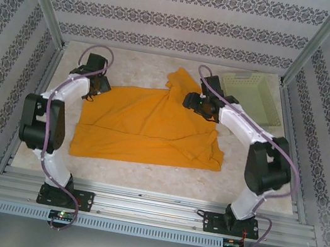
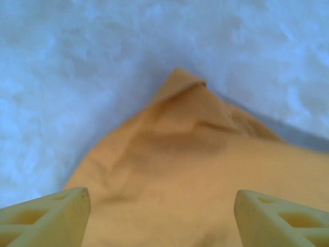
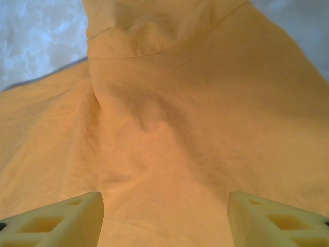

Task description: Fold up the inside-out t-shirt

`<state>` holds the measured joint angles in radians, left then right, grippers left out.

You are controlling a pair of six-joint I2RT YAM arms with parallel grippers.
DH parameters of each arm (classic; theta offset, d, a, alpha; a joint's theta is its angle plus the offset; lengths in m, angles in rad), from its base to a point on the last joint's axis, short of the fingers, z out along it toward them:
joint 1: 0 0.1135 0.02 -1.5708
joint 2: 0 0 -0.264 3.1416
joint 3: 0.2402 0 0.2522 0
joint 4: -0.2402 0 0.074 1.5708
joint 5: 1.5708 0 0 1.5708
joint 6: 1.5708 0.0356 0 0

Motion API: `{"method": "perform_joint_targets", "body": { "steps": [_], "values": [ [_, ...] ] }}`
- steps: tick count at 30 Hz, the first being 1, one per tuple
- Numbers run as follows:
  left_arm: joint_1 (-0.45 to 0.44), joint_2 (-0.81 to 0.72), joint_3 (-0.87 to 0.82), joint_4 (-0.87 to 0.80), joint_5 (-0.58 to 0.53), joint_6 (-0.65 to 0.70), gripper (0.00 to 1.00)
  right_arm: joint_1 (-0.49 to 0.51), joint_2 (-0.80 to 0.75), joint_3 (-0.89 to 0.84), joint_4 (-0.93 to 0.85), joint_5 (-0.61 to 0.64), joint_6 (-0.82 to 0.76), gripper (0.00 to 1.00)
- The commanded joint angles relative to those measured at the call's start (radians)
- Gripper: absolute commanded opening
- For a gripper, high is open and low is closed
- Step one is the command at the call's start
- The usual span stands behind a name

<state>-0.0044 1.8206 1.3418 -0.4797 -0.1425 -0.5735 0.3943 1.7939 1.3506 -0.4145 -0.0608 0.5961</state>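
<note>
At the far left, the patterned wall and metal frame close in the table (image 1: 118, 170). Just inside them, the left arm reaches to the far-left corner of the inside-out t-shirt (image 1: 151, 127). The left gripper (image 1: 97, 84) is over that corner. In its wrist view, we see its pincer (image 2: 162, 194) standing apart, with orange cloth (image 2: 195, 170) below the gap and a pointed, wrinkled tip of fabric lying on the pale tabletop beyond. Nothing is pinched between the fingers.

The shirt lies across the middle of the table, mostly flat with its plain side up. A folded band runs along its near edge, and a flap sticks out toward the far side.

Further right, the right gripper (image 1: 201, 106) sits over the shirt's far-right part, beside that flap. Its pincer (image 3: 165, 198) is also apart, above rumpled cloth (image 3: 169, 103) with a curved seam.

A pale slotted basket (image 1: 249, 81) stands in the far-right corner, close to the right arm but clear of the shirt.
</note>
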Motion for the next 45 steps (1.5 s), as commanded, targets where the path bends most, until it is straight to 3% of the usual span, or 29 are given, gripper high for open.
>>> {"method": "perform_joint_targets", "body": {
  "steps": [1, 12, 18, 30, 45],
  "values": [
    [0.012, 0.09, 0.129, -0.024, 0.006, 0.092, 0.7, -0.008, 0.078, 0.093, -0.008, -0.041, -0.058, 0.64],
    [0.027, 0.387, 0.41, -0.179, 0.015, 0.129, 0.67, -0.033, 0.315, 0.329, -0.107, -0.04, -0.049, 0.65],
    [0.071, 0.416, 0.416, -0.189, 0.034, 0.101, 0.54, -0.056, 0.4, 0.356, -0.166, -0.045, 0.004, 0.65],
    [0.119, 0.313, 0.282, -0.101, 0.153, 0.053, 0.26, -0.049, 0.312, 0.13, -0.145, -0.005, 0.085, 0.64],
    [0.146, 0.081, 0.007, 0.037, 0.267, -0.014, 0.01, -0.019, 0.016, -0.288, -0.054, 0.061, 0.173, 0.63]
  ]
}}
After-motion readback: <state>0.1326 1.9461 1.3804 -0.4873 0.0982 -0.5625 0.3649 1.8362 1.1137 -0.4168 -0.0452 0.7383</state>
